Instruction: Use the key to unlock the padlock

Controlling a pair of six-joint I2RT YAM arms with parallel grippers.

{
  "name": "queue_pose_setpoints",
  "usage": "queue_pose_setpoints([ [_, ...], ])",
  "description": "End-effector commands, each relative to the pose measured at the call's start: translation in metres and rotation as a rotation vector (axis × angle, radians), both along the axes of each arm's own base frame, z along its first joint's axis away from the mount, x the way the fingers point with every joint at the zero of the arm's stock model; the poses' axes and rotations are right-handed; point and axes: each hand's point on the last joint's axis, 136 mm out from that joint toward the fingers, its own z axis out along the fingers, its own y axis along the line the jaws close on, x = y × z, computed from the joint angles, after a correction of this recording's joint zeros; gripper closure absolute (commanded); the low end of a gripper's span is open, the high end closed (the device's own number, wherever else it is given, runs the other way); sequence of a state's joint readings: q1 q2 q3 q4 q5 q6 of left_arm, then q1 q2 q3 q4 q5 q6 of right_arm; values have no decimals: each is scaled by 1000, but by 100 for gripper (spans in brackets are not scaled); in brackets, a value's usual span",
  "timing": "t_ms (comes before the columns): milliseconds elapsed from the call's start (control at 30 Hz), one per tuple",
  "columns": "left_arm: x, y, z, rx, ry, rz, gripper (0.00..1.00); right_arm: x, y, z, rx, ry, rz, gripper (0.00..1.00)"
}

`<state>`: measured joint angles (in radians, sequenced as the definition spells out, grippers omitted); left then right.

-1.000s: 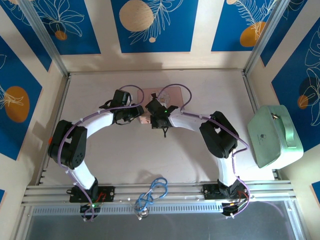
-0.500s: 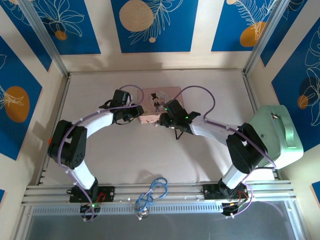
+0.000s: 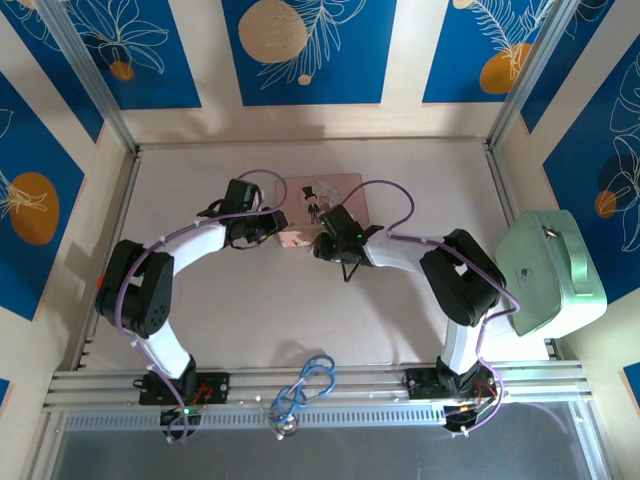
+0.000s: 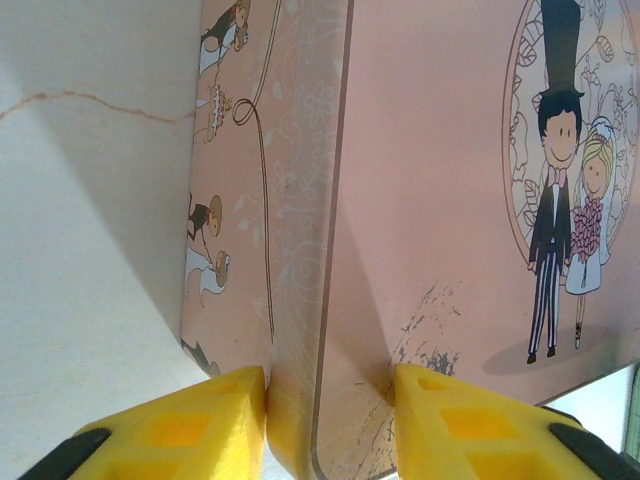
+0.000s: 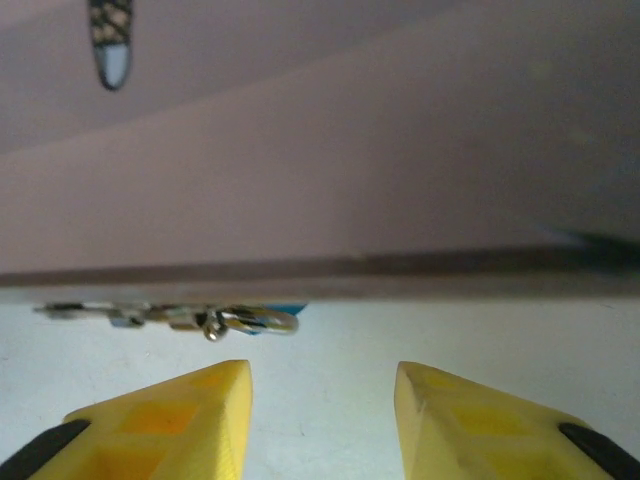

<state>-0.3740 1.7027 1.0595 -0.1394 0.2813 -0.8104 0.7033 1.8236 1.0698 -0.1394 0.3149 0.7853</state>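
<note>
Padlock (image 5: 262,318) sits just under the pink box's (image 4: 430,200) edge, at eleven o'clock from my right hand (image 5: 322,385) — released, empty. My left hand (image 4: 330,392) clenches the box's corner. A crooked reach could shove the lock under the rim — beyond my grasp.

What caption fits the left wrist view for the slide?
Left gripper grips the edge of the pink box, cartoon bride and groom on its lid.

Two robot arms were counted at the desk (image 3: 250,320): one left arm (image 3: 150,290) and one right arm (image 3: 460,285). One pink picture box (image 3: 345,188), one mint-green case (image 3: 550,270) and one coil of blue cable (image 3: 305,385) were present. One small blue padlock (image 5: 272,311) was recorded.
</note>
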Motion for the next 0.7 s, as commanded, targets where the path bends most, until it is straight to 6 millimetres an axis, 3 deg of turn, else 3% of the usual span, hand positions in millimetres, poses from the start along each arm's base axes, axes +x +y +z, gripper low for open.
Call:
queue_pose_setpoints([
  [0,-13,12,-16,42,79,-4,65,6,5,5,-37,-28,16,52],
  [433,-17,12,-14,39,79,-7,65,16,-12,-13,-218,29,-44,55],
  [667,-20,14,-13,39,77,-12,65,15,-8,-14,-282,44,-28,55],
])
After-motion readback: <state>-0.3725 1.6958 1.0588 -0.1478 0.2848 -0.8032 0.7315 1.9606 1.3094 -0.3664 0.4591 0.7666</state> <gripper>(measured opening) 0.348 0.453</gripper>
